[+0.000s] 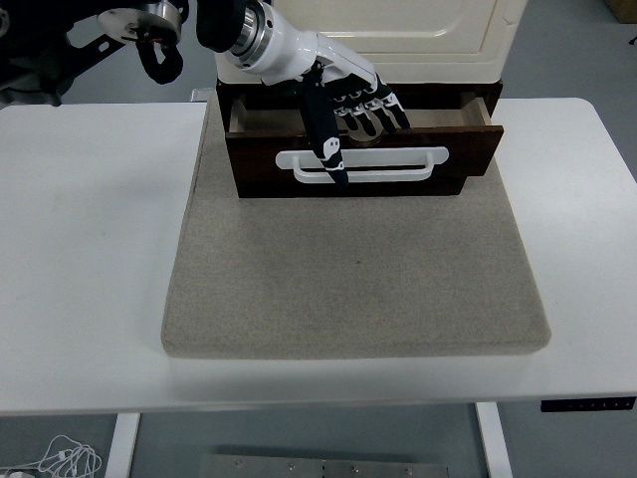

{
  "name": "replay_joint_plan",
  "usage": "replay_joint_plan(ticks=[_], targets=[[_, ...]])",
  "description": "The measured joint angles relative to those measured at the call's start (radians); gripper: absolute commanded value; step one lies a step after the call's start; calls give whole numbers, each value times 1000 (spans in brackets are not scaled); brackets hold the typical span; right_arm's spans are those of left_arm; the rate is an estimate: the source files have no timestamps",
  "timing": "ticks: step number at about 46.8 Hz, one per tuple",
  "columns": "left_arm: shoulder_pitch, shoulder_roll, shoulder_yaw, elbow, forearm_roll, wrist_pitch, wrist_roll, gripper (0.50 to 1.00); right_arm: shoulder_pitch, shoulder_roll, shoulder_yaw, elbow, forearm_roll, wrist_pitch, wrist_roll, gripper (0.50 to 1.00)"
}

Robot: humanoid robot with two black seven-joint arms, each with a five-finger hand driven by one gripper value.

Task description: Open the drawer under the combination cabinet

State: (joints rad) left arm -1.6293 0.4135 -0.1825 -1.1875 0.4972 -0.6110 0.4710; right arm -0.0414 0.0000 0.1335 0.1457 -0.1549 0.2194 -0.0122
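The cream combination cabinet (428, 40) stands at the back of the grey mat. Under it, the dark brown drawer (470, 149) is pulled partly out, and its pale inside shows. A white bar handle (403, 165) runs across the drawer front. My left hand (356, 144), white and black, reaches in from the upper left over the drawer's front edge. Its thumb (326, 149) lies down the front face onto the left part of the handle. The other fingers (373, 112) are spread over the drawer's inside and grasp nothing.
The grey felt mat (358, 279) covers the middle of the white table (90, 249) in front of the drawer. Black arm parts and cables (149, 35) hang at the upper left. The table's near edge runs along the bottom.
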Motion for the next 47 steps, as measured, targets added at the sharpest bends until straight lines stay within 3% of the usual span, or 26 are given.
replay_joint_plan(ticks=[10,20,29,47], targets=[[-5,2,-41,2,-3,0,0,1000,0,0,0,0,0,0,0,926],[-40,2,-278,27,-2,0,0,1000,0,0,0,0,0,0,0,926],[-69,-16,-508,111,1,0,-9,1000,0,0,0,0,0,0,0,926],[-104,-36,-775,309,0,0,-78,1000,0,0,0,0,0,0,0,926]])
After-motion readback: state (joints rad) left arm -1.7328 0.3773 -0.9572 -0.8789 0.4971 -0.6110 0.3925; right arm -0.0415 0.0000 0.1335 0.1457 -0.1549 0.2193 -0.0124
